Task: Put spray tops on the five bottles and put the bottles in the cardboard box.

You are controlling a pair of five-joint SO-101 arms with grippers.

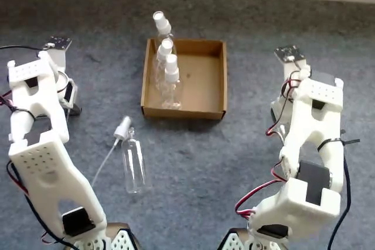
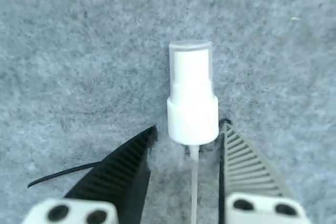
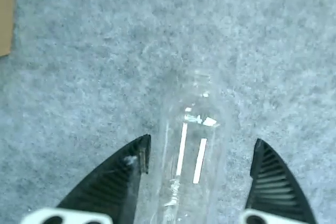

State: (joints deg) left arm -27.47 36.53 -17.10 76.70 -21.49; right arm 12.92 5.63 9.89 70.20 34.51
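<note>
A cardboard box point(image 1: 202, 109) in the middle of the carpet holds three clear bottles with white spray tops point(image 1: 171, 68); the farthest one point(image 1: 161, 23) leans over the back wall. Nearer, a bare bottle point(image 1: 133, 162) lies on the carpet with a loose spray top point(image 1: 121, 128) and its thin tube beside the neck. My left gripper point(image 2: 189, 128) is open, its fingertips close on either side of the collar of another white spray top point(image 2: 192, 93) lying on the carpet. My right gripper point(image 3: 201, 141) is open around a clear uncapped bottle point(image 3: 191, 145) lying on the carpet.
The left arm point(image 1: 35, 109) stands at the left of the grey carpet and the right arm point(image 1: 310, 127) at the right. A corner of the box point(image 3: 6, 14) shows beside the right gripper. Open carpet lies between the arms in front of the box.
</note>
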